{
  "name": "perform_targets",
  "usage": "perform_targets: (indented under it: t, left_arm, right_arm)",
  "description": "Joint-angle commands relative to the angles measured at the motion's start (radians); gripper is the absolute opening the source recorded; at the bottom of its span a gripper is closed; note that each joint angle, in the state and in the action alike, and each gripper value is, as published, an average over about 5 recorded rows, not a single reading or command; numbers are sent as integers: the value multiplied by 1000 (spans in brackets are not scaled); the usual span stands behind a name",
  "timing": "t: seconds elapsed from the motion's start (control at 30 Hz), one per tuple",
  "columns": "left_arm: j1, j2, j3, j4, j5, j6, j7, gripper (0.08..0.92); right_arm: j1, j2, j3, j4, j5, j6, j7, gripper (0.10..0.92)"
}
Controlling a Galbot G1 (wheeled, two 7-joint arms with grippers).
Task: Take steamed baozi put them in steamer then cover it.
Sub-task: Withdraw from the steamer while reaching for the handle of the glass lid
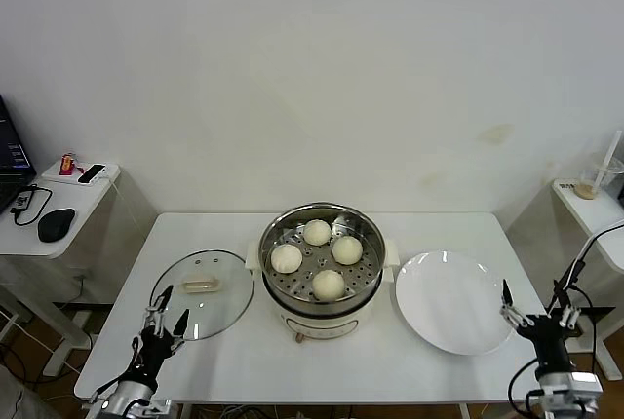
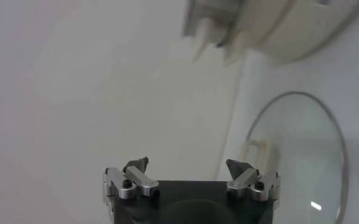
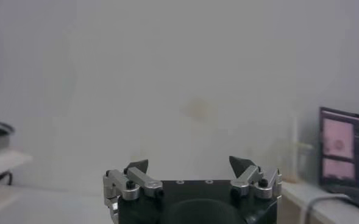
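Head view shows the steamer [image 1: 322, 268] at the middle of the white counter [image 1: 244, 356], its steel pot uncovered, with all four steamed baozi [image 1: 318, 233] resting on the perforated tray inside: one toward the wall, one toward each side, one nearest the robot. To the steamer's right lies a flat white plate [image 1: 450, 302] with nothing on it. To its left the cover [image 1: 203, 293] lies flat on the counter, glass down and cream handle up, just beside the steamer's base. No brand or writing can be read on any of these.

Low at the counter's near left edge, the left claw [image 1: 167, 309] points up toward the cover's near rim, its fingers spread and pinching nothing. Off the counter's right edge, beside the plate, the right claw [image 1: 531, 305] stands upright, also spread and holding nothing. Left wrist view shows the cover [image 2: 298, 155] beyond the spread fingertips [image 2: 136, 164].
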Motion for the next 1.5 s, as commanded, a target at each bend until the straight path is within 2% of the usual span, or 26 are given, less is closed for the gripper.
perform_targets:
  t: [0.03, 0.43, 1.17, 1.5]
  left_arm:
    - [-182, 49, 80, 165, 184, 8, 23, 823]
    - [-323, 47, 131, 308, 173, 30, 19, 823]
    - [-484, 26, 190, 505, 167, 40, 1, 823]
    - [-519, 19, 202, 535, 163, 46, 0, 823]
  right_arm:
    - [-89, 61, 34, 42, -26, 14, 17, 823]
    - [-134, 107, 9, 58, -93, 40, 18, 823]
    - [-154, 128, 9, 37, -122, 46, 15, 823]
    - [-140, 128, 7, 9, -129, 47, 12, 823]
